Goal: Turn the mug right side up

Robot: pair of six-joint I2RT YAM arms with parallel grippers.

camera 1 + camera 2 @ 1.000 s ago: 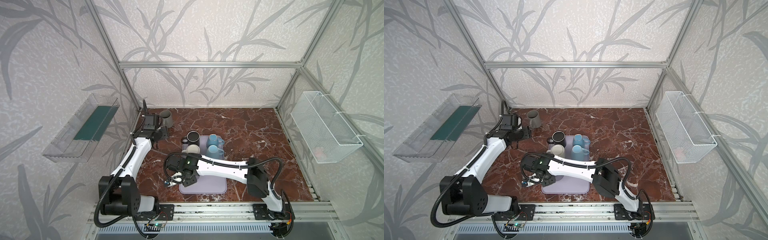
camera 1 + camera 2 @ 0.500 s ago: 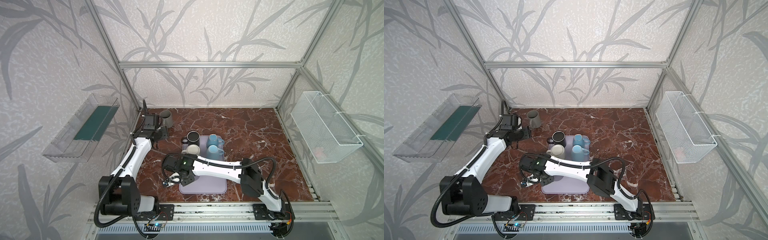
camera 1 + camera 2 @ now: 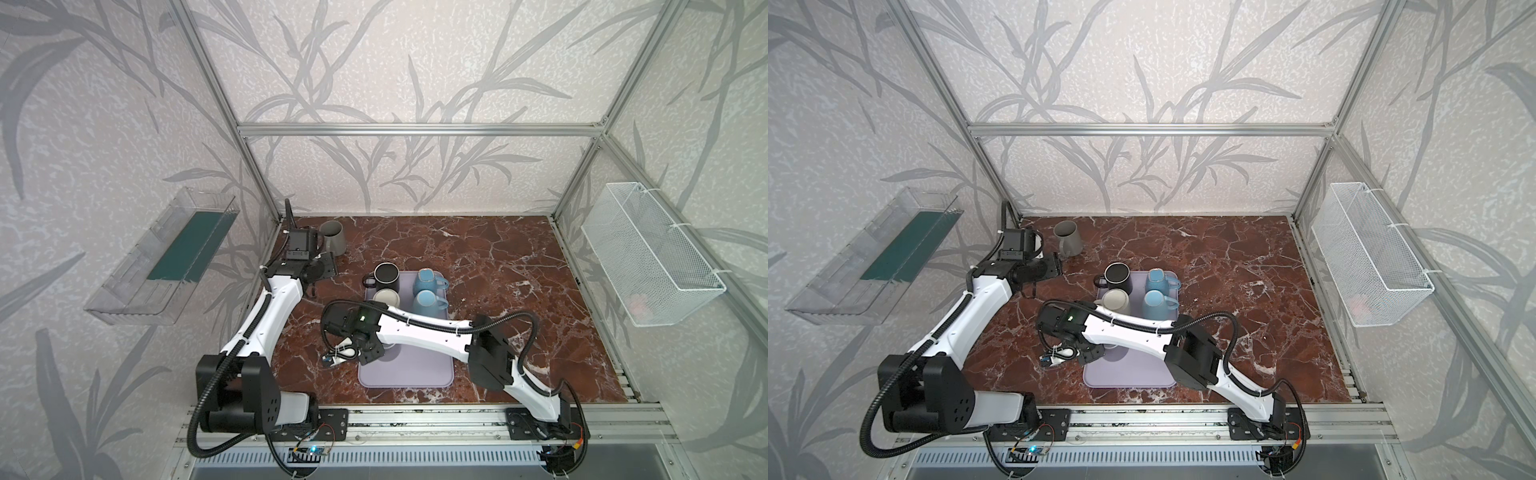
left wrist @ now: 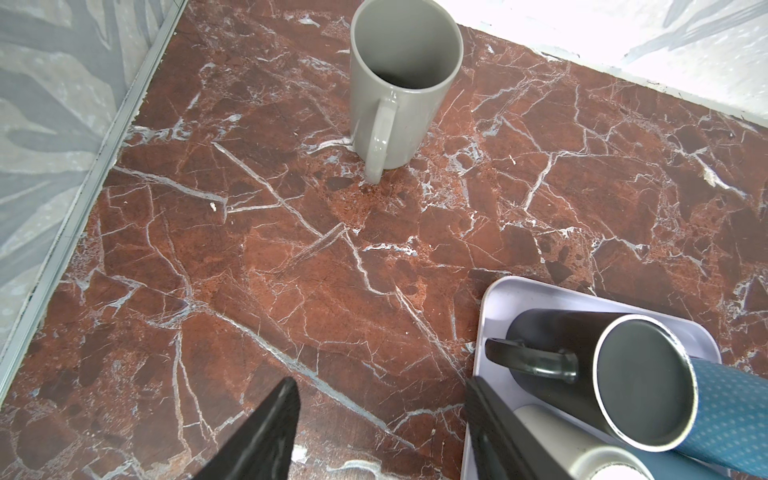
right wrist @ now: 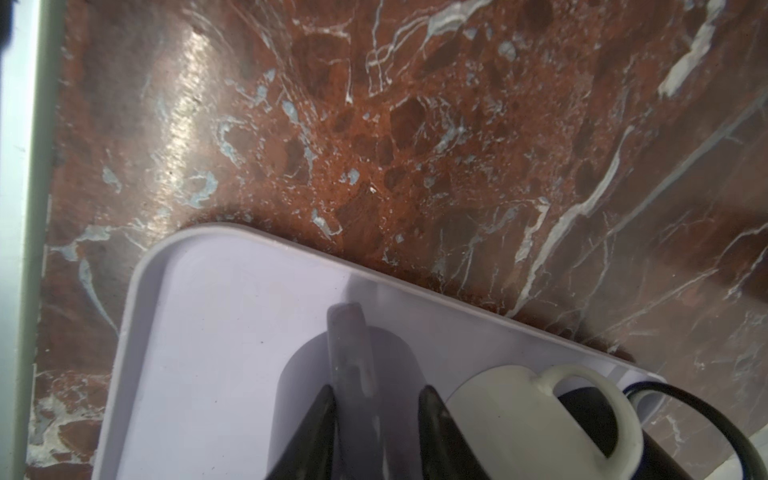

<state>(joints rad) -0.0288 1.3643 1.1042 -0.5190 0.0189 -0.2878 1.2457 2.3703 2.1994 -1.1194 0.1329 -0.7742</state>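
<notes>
Lavender mug [image 5: 351,361] sits within right end effector [image 5: 376,388], grip unclear; left end effector [image 4: 380,382] apart.

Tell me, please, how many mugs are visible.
6: grey mug on the table, back left; on the tray: black mug, cream mug, two blue mugs, lavender mug half-hidden under the right arm.

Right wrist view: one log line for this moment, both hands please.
right hand: open, astride handle of purple mug | purple mug: on tray | left hand: open, empty | grey mug: upright
</notes>
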